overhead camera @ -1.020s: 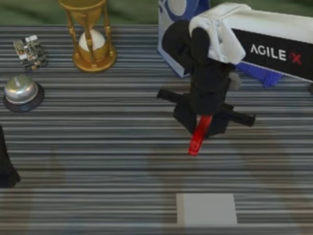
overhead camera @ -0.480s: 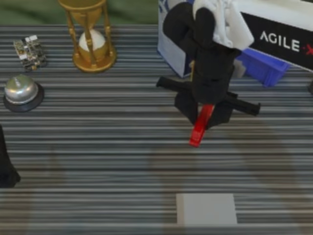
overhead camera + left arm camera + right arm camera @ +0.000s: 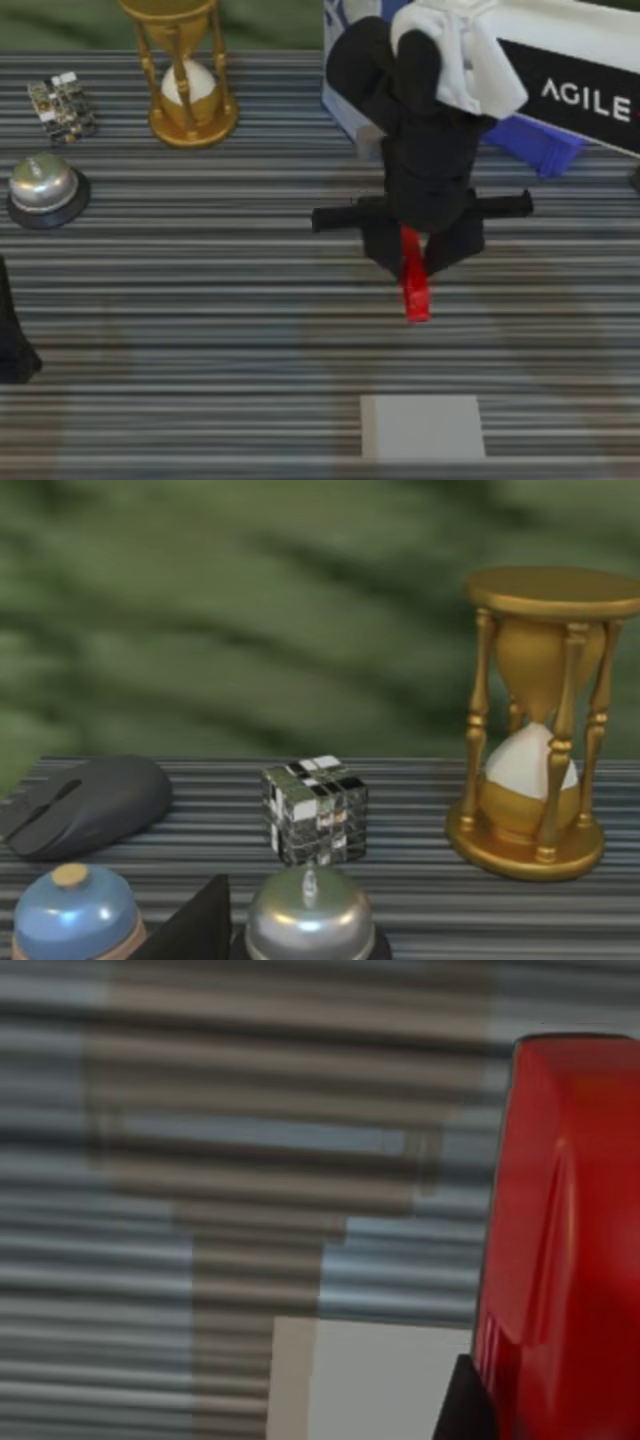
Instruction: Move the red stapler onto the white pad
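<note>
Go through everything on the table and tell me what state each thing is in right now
red stapler: held in the right gripper, lifted off the table, not yet over the pad
white pad: bare, flat at the near edge
right gripper: shut on the stapler
left gripper: parked at the left edge
hourglass: upright, sand in the lower bulb
silver bell: upright, untouched

Surface: striped table (image 3: pixel 200 330), grey and dark bands running left-right.

Resting on it, clock positions from table centre in the top view:
- white pad (image 3: pixel 422 427), flat, 5 o'clock, at the near edge.
- gold hourglass (image 3: pixel 185 75), upright, 11 o'clock.
- mirrored cube (image 3: pixel 62 105), 10 o'clock, far left.
- silver bell (image 3: pixel 45 188), 9 o'clock, just below the cube.
- blue-and-white box (image 3: pixel 350 60), 1 o'clock, partly hidden.

Left wrist view adds a dark mouse (image 3: pixel 85 805) and a blue bell (image 3: pixel 72 915) on the same surface.
</note>
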Robot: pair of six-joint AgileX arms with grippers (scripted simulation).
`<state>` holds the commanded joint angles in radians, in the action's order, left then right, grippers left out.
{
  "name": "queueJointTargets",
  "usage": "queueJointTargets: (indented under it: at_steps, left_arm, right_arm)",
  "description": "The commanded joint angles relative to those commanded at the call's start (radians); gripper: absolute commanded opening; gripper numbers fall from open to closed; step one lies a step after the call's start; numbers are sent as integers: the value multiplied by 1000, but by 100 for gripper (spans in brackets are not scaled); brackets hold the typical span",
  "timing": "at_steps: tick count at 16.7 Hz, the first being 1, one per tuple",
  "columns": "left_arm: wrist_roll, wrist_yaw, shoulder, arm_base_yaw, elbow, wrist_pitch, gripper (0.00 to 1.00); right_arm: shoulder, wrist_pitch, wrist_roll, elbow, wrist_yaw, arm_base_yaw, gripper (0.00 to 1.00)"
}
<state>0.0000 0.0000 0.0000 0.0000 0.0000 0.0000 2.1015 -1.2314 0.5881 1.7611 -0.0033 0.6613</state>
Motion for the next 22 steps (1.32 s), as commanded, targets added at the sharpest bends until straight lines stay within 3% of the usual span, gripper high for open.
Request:
queueJointTargets:
  at_steps: [10,13,17,22]
  left_arm:
    - [0,0,0,0,0,0,100]
    - [0,0,0,0,0,0,100]
    - [0,0,0,0,0,0,100]
    - [0,0,0,0,0,0,100]
  right_arm:
    - [-175,8,-968,-241,-7,92,0]
    - [-235,24,-1195,-300,-8,113,0]
    - [-291,42,-1351,-346,-8,129,0]
    - [-298,45,-1366,-351,-8,130,0]
